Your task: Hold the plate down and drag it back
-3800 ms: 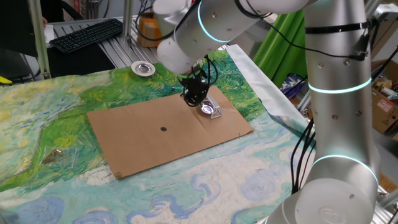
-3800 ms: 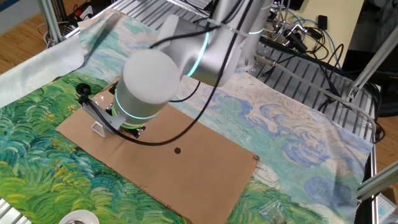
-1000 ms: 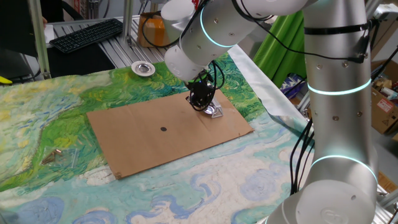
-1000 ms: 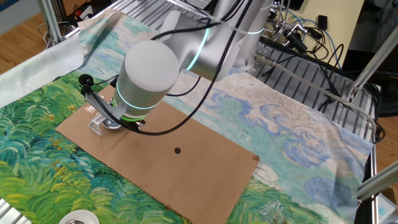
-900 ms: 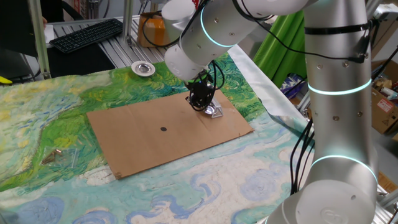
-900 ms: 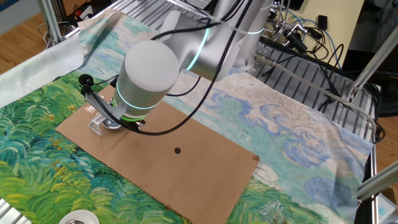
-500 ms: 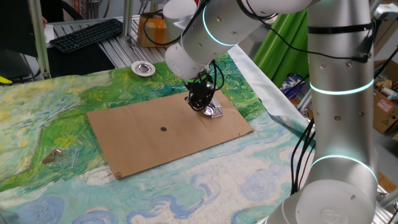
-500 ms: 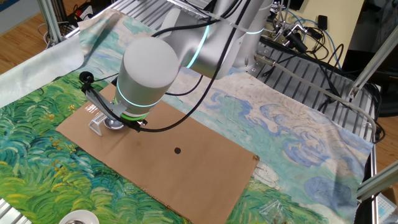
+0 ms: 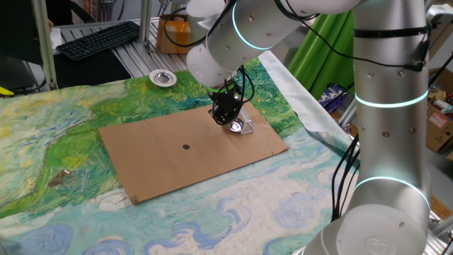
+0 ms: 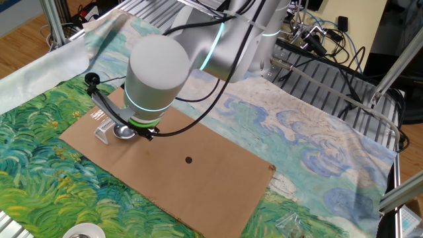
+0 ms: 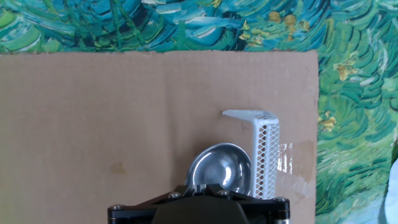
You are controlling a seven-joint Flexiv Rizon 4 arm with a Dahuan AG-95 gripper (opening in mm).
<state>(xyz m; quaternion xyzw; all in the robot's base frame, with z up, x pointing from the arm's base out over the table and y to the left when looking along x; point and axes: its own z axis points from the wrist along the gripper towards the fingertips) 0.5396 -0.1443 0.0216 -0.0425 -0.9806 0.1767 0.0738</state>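
Observation:
The plate [image 11: 221,167], a small shiny silver dish with a dark centre, lies on the brown cardboard sheet [image 11: 124,112] near its corner. It sits right against a white perforated bracket [image 11: 265,155]. My gripper [image 11: 200,188] is shut, with its joined fingertips resting on the plate's near rim. One fixed view shows the gripper [image 9: 228,117] standing over the plate [image 9: 236,127]. In the other fixed view the plate [image 10: 123,132] shows beside the bracket [image 10: 101,134], and the bulky wrist hides the fingertips.
A second silver dish [image 9: 163,78] with a broader rim sits on the painted cloth beyond the cardboard [image 9: 184,149]. A black dot [image 9: 186,147] marks the cardboard's middle. A white cup rim [image 10: 82,231] shows at the near table edge. A keyboard [image 9: 99,39] lies behind the table.
Since the earliest frames the gripper has come closer onto the plate. Over the last second the wrist has shifted only slightly and the plate has barely moved beside the bracket.

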